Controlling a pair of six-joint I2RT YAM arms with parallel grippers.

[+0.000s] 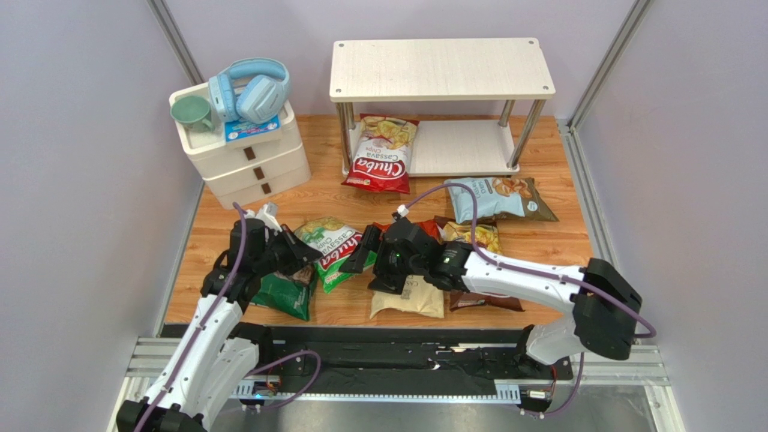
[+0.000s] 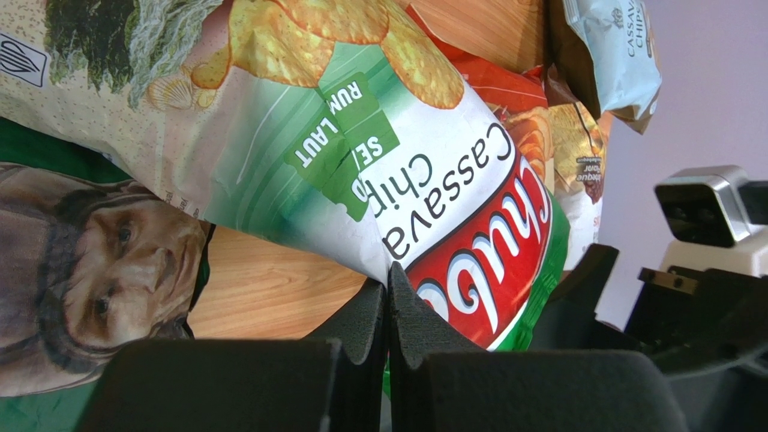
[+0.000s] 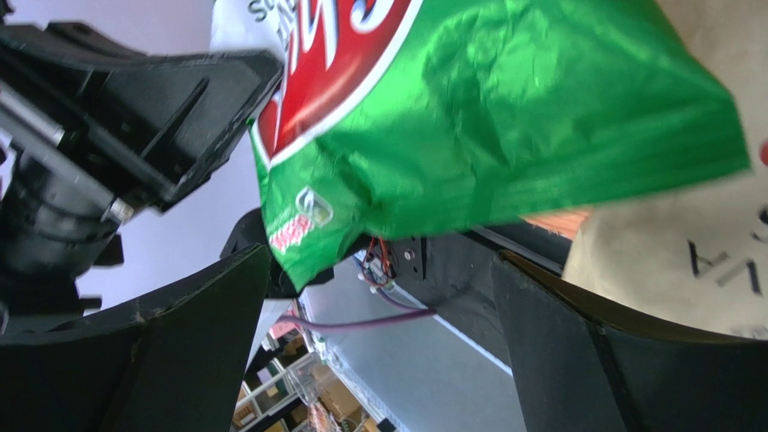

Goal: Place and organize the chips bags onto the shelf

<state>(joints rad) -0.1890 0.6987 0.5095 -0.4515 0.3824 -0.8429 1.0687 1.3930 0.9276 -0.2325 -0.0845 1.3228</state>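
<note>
The shelf (image 1: 442, 72) stands at the back, with the red Chuba bag (image 1: 383, 155) leaning on its lower board. My left gripper (image 1: 306, 257) is shut on the edge of the green Chuba bag (image 1: 332, 250); in the left wrist view the pads (image 2: 410, 315) pinch the bag (image 2: 433, 216). My right gripper (image 1: 363, 252) is open at the bag's right edge; in the right wrist view the bag (image 3: 469, 117) hangs above its spread fingers (image 3: 207, 333). The dark green man's-face bag (image 1: 287, 295), the cream-orange bag (image 1: 410, 299), the brown bag (image 1: 480, 236) and the light blue bag (image 1: 498, 198) lie on the table.
A white three-drawer unit (image 1: 248, 157) with blue headphones (image 1: 252, 90) and a green cup (image 1: 192, 112) stands at the back left. Grey walls close in both sides. The right arm (image 1: 523, 274) lies across the brown bag.
</note>
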